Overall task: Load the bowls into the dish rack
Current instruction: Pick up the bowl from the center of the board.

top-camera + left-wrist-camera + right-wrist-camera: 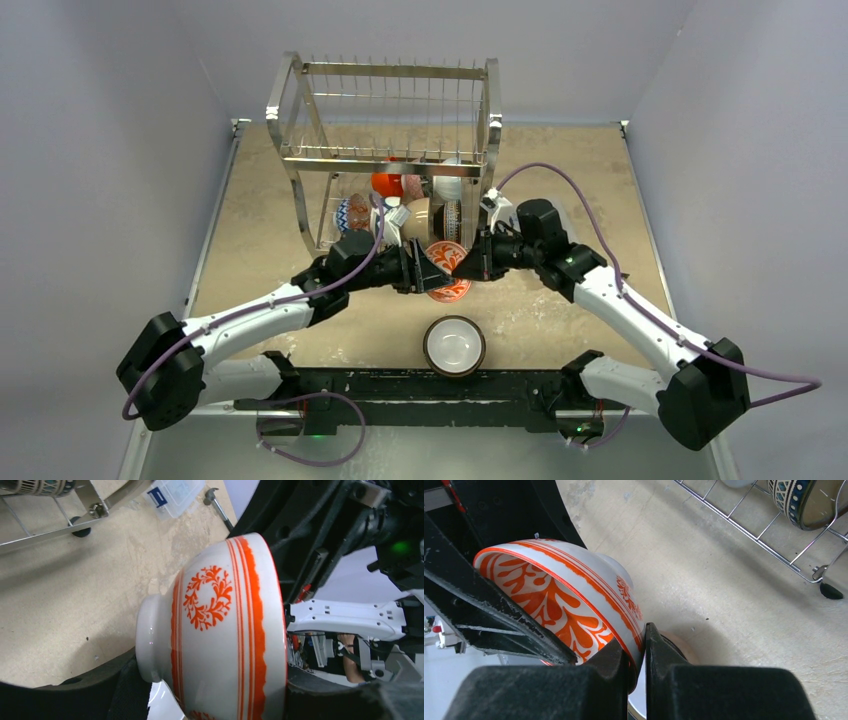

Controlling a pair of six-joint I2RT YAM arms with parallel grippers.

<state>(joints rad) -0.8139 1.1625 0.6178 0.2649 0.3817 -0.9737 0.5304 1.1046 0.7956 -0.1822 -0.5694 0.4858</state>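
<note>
Top external view: two claws meet on one bowl in front of the rack.

The red-and-white bowl (pixel 447 262) is held on its side off the table (pixel 250 240), between the two arms and just in front of the rack (pixel 385 160), clear of its wires. The right claw (pixel 471 262) pinches the bowl's rim, one finger inside and one outside, as the right wrist view shows plainly. The left claw (pixel 424 270) is spread around the same bowl, one finger by the foot and the other across the mouth; whether it presses on the bowl cannot be told. Several bowls (pixel 388 184) stand on edge on the rack's lower shelf. A white bowl (pixel 455 345) with a dark rim sits upright on the table near the arm bases.
</note>
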